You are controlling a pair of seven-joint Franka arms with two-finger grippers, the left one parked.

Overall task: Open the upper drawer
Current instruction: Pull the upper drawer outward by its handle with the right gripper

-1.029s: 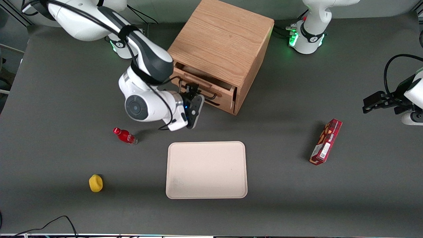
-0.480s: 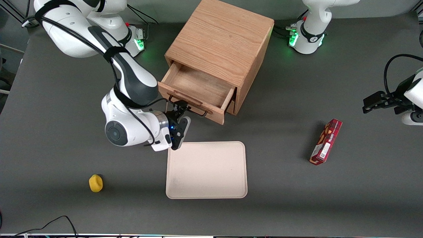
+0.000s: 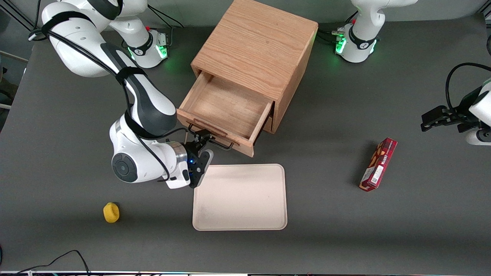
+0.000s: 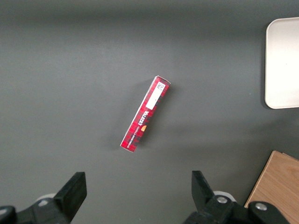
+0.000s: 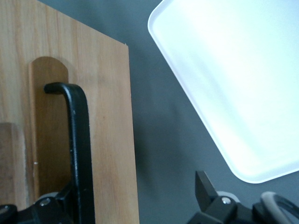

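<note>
The upper drawer (image 3: 226, 105) of the light oak cabinet (image 3: 257, 42) stands pulled well out, its bare wooden inside showing. Its thin black bar handle (image 3: 215, 142) is on the front face, nearest the front camera. My right gripper (image 3: 200, 138) is at the handle, fingers spread open. In the right wrist view the handle (image 5: 79, 140) runs along the drawer front (image 5: 107, 116) between my fingers, close beside one finger (image 5: 56, 207), while the other finger (image 5: 205, 191) stands well apart over the table. The lower drawer is mostly hidden under the upper one.
A cream tray (image 3: 239, 197) lies just in front of the drawer, nearer the camera, and shows in the right wrist view (image 5: 233, 84). A yellow object (image 3: 111, 212) lies toward the working arm's end. A red box (image 3: 378, 164) lies toward the parked arm's end and shows in the left wrist view (image 4: 145, 113).
The upper drawer has slid far out of the cabinet toward the front camera, with my gripper moving along at its handle. The arm now covers the small red bottle.
</note>
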